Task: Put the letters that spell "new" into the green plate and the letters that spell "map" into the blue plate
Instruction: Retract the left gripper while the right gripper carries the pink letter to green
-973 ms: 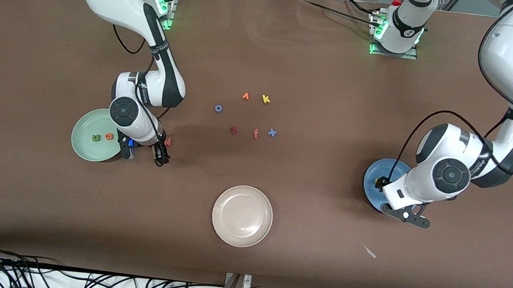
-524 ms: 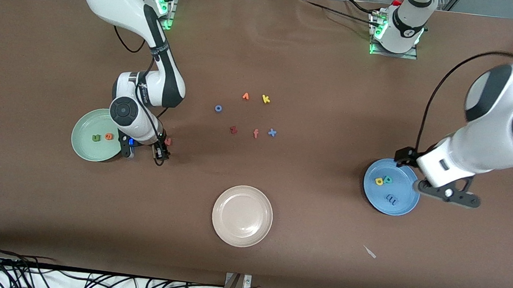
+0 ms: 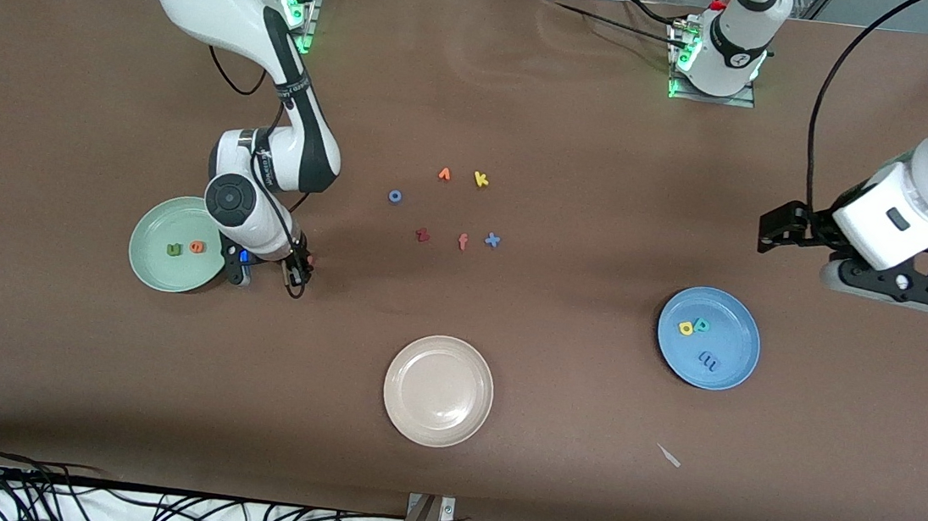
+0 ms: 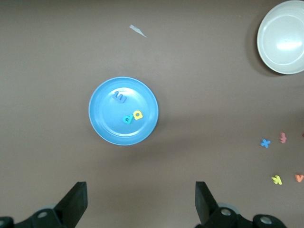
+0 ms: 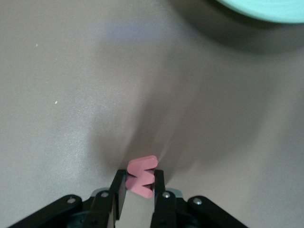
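My right gripper [image 3: 299,270] is low at the table beside the green plate [image 3: 152,269], shut on the pink w [image 5: 141,175], which sticks out between its fingers [image 5: 158,183]. A green n [image 3: 174,250] and an orange e [image 3: 196,247] lie in the green plate. The blue plate [image 3: 733,342] holds the yellow a [image 3: 686,328], the teal p [image 3: 702,324] and the blue m [image 3: 708,361]. My left gripper [image 3: 778,229] hangs open and empty high over the table, off the blue plate [image 4: 107,126] toward the left arm's base.
A beige plate [image 3: 439,390] sits near the front edge, mid-table. Loose letters lie at the table's centre: an orange one [image 3: 444,174], yellow k [image 3: 481,180], blue o [image 3: 394,196], dark red z [image 3: 422,235], salmon f [image 3: 462,242], blue x [image 3: 492,240]. A white scrap [image 3: 669,456] lies nearer than the blue plate.
My right gripper has closed on the pink w. My left arm has risen off the blue plate and swung back toward its base, uncovering the three letters in it.
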`<control>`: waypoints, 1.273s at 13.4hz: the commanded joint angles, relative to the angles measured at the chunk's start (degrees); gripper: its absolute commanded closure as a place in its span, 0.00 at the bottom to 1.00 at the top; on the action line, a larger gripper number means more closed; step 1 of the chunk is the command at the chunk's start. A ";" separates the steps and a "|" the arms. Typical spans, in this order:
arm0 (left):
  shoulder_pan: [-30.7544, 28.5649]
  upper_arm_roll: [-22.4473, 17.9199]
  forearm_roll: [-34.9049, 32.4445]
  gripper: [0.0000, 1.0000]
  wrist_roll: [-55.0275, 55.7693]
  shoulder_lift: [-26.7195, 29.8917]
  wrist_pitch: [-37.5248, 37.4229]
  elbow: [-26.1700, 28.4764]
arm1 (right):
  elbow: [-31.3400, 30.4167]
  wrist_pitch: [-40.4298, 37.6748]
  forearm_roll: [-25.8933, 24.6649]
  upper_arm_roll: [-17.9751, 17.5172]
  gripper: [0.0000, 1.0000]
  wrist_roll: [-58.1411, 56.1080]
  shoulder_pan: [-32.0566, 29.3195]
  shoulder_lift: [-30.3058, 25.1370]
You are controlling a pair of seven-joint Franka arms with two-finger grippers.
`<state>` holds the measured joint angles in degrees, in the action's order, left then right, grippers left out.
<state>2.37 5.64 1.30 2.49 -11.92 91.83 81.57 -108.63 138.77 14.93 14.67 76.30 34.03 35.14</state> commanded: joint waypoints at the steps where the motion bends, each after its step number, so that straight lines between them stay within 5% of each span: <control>1: -0.26 -1.16 -2.16 0.00 -1.96 4.62 7.81 9.29 | 0.43 -0.25 1.24 -0.69 1.00 -3.26 -0.54 0.28; 4: -1.66 -1.07 -2.18 0.00 -2.40 9.36 12.67 13.68 | 6.48 -11.55 1.07 0.27 1.00 -6.83 -0.89 -0.85; 9: -5.09 0.42 -1.83 0.00 -3.80 10.52 9.62 14.50 | 7.03 -25.11 0.10 10.54 1.00 -28.53 -0.89 -3.85; 14: -3.69 0.51 -0.78 0.00 -3.63 10.34 3.63 12.74 | 6.50 -25.75 0.10 17.59 1.00 -45.95 -4.30 0.01; 15: -3.34 0.42 -0.52 0.00 -3.54 10.26 2.92 12.74 | 6.59 -25.75 0.01 17.59 0.93 -48.32 -5.89 0.37; 16: -3.07 0.42 -0.51 0.00 -3.54 10.25 2.48 12.74 | 6.85 -25.75 0.10 17.50 0.21 -50.52 -6.51 0.63; 17: -2.37 0.42 -0.51 0.00 -3.54 10.60 0.91 12.74 | 7.03 -25.83 0.36 17.59 0.00 -51.15 -6.17 0.11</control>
<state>-0.83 6.10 0.37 -0.40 -2.51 95.29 94.46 -102.54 113.60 14.88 32.10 27.70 27.64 35.39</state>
